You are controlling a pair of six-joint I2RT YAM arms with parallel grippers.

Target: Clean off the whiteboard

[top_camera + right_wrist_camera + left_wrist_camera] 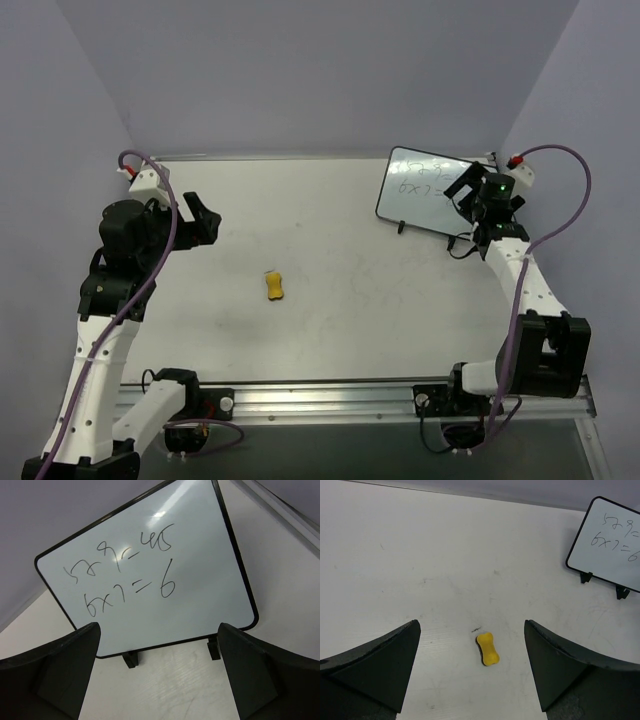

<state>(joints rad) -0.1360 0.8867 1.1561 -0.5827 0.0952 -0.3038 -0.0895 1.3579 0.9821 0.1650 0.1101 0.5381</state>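
The whiteboard [418,190] stands on small black feet at the back right of the table, its face carrying dark handwritten sums. It fills the right wrist view [150,580], and its left part shows in the left wrist view [615,550]. My right gripper [463,195] [159,626] hangs open just in front of the board's lower edge, touching nothing. A small yellow bone-shaped eraser [275,286] [488,649] lies flat mid-table. My left gripper [205,222] [471,625] is open above the table at the left, aimed toward the eraser and well short of it.
Grey walls close the table at the back and both sides. A metal rail [330,398] carrying both arm bases runs along the near edge. A faint dark mark [476,628] lies on the table just behind the eraser.
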